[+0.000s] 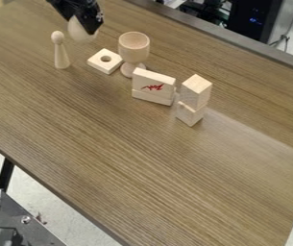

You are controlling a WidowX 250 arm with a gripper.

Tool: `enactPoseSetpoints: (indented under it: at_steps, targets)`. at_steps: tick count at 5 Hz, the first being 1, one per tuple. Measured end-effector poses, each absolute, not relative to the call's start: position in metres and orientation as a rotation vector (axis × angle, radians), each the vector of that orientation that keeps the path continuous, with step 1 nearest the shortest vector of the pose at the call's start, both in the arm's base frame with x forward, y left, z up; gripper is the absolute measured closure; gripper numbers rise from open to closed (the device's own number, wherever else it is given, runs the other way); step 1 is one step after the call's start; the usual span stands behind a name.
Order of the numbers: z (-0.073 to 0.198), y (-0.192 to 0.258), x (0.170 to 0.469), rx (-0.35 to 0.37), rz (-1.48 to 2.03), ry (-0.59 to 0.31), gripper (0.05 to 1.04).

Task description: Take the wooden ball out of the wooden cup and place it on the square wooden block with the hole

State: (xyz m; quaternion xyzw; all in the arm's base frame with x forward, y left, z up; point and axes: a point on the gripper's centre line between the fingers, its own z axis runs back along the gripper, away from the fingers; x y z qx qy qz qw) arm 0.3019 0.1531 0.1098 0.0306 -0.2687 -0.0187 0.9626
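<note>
Egg (80, 31) at jaws' tips, near peg figure (60, 54).

A lab or workshop, it seems: wood-grain table (129, 158); black computer tower (258, 19) (blue lights glowing); loose cables (288, 33).

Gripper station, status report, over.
Gripper upper left, at pale rounded piece; hold unclear. Peg figure and holed block close by, possible obstacles. Goblet beside block. Over.
</note>
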Motion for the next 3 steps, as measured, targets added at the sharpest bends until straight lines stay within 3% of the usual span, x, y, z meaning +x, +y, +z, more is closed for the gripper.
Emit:
enactPoseSetpoints:
  at_steps: [3]
  targets:
    - [0.071, 0.153, 0.311, 0.049, -0.064, -0.481, 0.389]
